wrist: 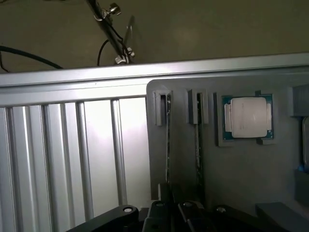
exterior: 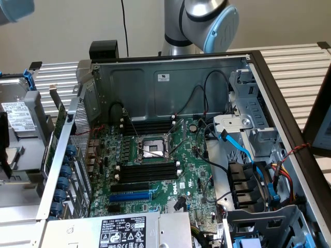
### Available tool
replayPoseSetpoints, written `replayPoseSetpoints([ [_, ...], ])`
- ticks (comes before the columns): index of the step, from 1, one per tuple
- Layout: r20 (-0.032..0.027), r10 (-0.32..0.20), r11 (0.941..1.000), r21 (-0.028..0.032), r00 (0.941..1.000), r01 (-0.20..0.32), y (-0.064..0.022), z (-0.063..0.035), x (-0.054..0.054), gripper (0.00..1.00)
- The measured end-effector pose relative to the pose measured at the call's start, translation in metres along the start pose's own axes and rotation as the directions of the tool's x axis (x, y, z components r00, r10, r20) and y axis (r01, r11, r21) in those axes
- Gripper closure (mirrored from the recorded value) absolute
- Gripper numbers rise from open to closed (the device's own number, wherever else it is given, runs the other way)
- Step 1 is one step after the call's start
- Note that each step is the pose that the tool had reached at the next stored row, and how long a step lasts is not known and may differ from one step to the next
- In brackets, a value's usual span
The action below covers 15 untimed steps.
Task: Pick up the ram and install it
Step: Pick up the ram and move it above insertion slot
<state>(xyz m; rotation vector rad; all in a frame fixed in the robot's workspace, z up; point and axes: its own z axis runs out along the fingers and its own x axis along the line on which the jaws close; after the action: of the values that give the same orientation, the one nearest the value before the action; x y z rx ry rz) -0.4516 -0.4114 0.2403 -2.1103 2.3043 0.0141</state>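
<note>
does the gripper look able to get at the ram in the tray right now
Probably yes: the gripper sits right at the ram, which stands on edge in a tray slot, nothing covering it; the second stick stands apart.

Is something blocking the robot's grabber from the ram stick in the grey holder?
Nothing visible does. The gripper sits right at one end of the ram, which stands on edge in a slot of the grey holder. A second stick stands in the next slot, beside it, not between.
</note>
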Motion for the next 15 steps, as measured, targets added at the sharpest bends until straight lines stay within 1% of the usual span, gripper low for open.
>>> replayPoseSetpoints([
  [5,0.0000,-0.003,1.0000,-0.0001,1.0000,0.003,-0.0002,-0.0227,0.000,0.86],
  [13,0.0006,-0.047,0.9989,-0.0009,0.9989,0.047,-0.0008,-0.0590,0.004,0.86],
  [15,0.0018,-0.058,0.9983,-0.0012,0.9983,0.058,-0.0011,-0.0683,0.006,0.86],
])
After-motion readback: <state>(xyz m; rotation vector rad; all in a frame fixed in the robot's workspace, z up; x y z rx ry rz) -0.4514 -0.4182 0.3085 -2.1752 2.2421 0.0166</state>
